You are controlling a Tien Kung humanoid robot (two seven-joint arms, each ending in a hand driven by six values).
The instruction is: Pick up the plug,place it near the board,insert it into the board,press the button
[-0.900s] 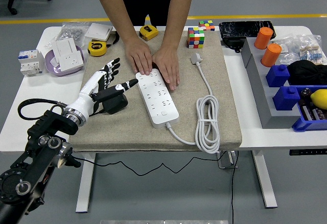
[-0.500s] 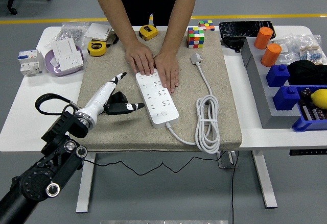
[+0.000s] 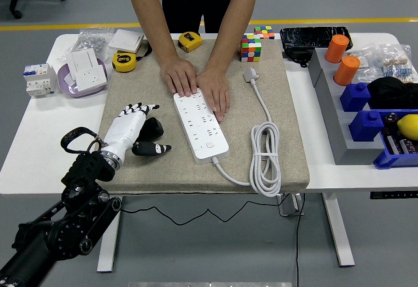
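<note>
Black plug [image 3: 154, 128] seen on the beige mat [image 3: 274, 169], just left of the white power strip [image 3: 200, 122], which is steadied at its far end by a person's hands [image 3: 196, 81]. Left hand [image 3: 134, 130] is still open around the plug, thumb underneath; a firm grip cannot be confirmed. Plug is judged light, rigid and smooth; best pinched across the body, prongs kept free.

A person's hands [image 3: 199, 84] cover the power strip's [image 3: 200, 125] far end — its near sockets lie clear; bare mat [image 3: 163, 169] lies left, coiled cord [image 3: 264, 159] right.
</note>
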